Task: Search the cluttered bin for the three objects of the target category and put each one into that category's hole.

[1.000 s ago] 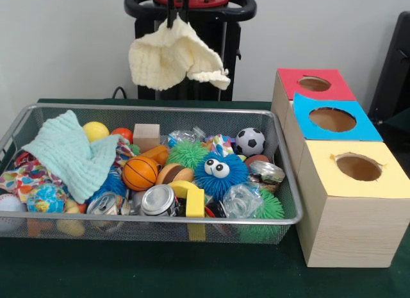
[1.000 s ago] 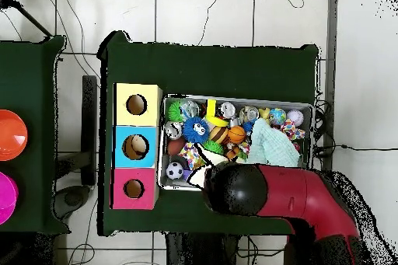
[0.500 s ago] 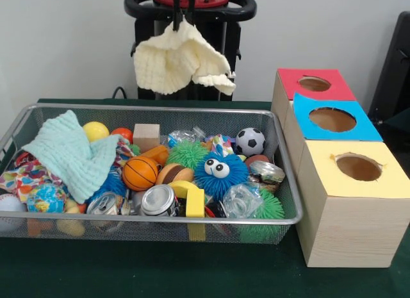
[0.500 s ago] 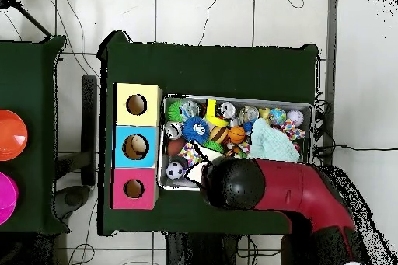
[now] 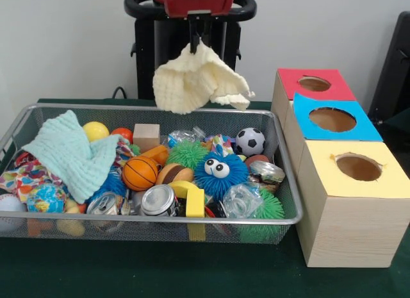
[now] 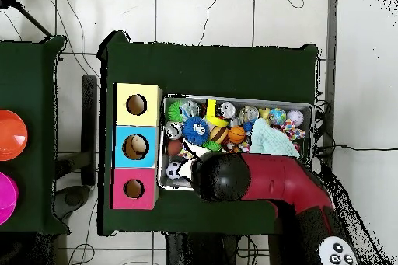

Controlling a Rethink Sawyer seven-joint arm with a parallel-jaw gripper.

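Above the bin: a cream cloth (image 5: 200, 80) is held pinched in the closed gripper (image 5: 200, 40), lifted clear of the clutter for carrying.
Likely reason: it is judged to be one target.
Cloths counted: two, one mint cloth (image 5: 69, 152) left in the bin (image 5: 282, 182).
Holes: three, red (image 5: 314, 84), blue (image 5: 332, 119), yellow (image 5: 359, 166), at the right.

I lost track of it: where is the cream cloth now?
Front view: the cream cloth hangs from the end effector above the bin's far rim, left of the red box.

cream cloth (image 5: 198, 77), mint cloth (image 5: 67, 154), blue-furred toy (image 5: 220, 172)
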